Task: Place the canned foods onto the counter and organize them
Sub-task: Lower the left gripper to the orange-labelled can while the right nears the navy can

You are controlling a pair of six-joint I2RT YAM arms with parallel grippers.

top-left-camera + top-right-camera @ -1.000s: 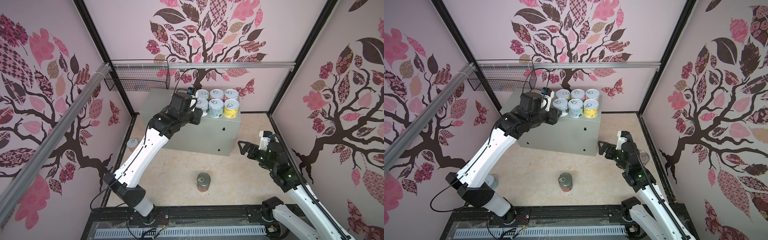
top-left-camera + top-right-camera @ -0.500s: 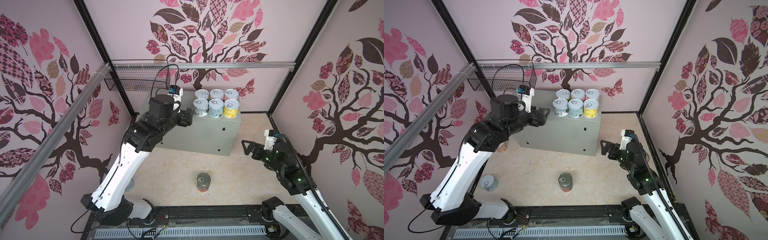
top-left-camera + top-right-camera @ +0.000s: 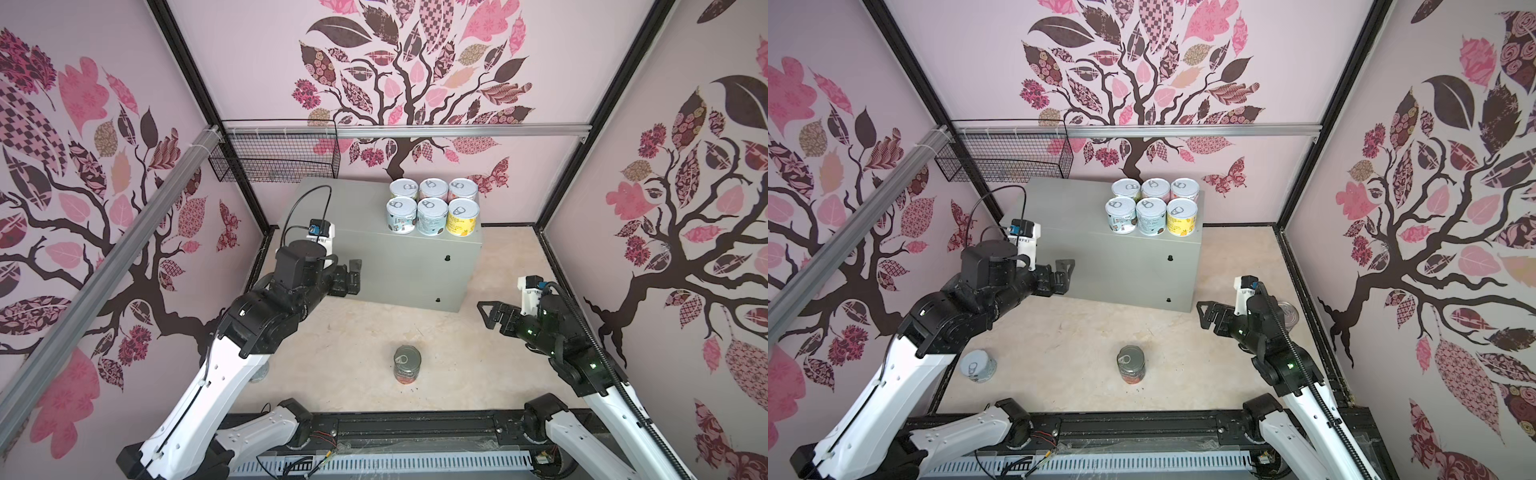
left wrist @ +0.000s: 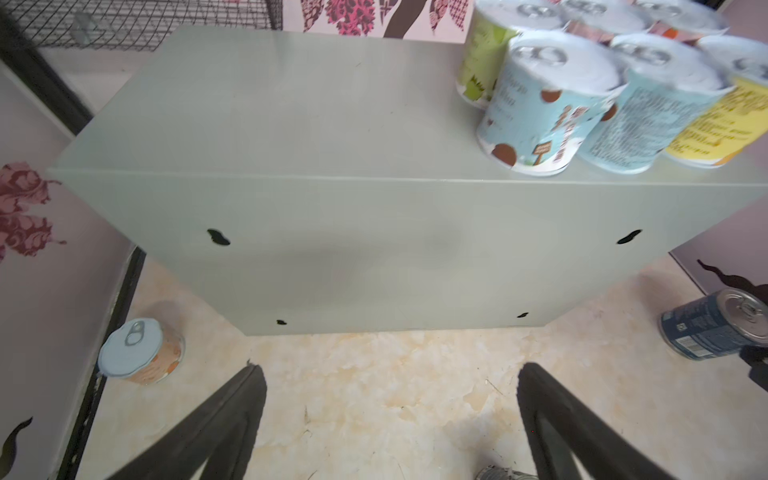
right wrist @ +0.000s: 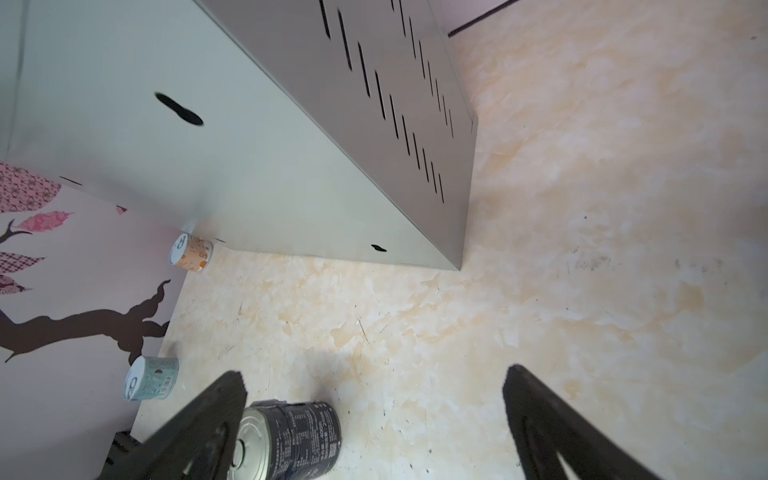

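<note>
Six canned foods were grouped on the desk at its far right. Left gripper and right gripper were wide, empty. The reddish can, near centre floor, was judged next.

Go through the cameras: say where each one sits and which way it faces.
Top views: high at the front, looking down at the counter; both arms show.
Left wrist: behind the open left hand, facing the counter's front and cans on top.
Right wrist: behind the open right hand, facing the floor.
Both wrist views share the orange can.
</note>
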